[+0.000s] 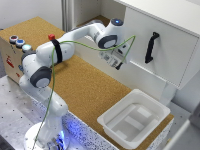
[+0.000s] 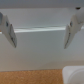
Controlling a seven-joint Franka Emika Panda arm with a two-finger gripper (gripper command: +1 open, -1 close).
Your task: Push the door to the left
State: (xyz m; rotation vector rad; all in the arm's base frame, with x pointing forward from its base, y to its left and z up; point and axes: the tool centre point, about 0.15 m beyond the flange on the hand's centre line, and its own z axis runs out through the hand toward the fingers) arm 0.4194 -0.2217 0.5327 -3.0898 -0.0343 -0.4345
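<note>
White plastic bin [image 1: 134, 119]: at 5 o'clock of the exterior view, on the cork tabletop [image 1: 85, 85], nearest the camera.
Gripper [image 1: 117, 61]: at centre, just short of the door; fingers [image 2: 10, 31] spread wide in the wrist view, holding nothing.
Door [image 1: 165, 45]: at 2 o'clock, white panel, upright; black bar handle [image 1: 151, 47] beyond the gripper toward 3 o'clock.
Step in hand, as judged: approach, no contact confirmed.
Next move, as judged: close the gap, press on panel or handle, shove leftward.

The gripper [image 2: 41, 31] has its 2 fingers [image 2: 10, 30] spread apart before the white door [image 2: 42, 47]
</note>
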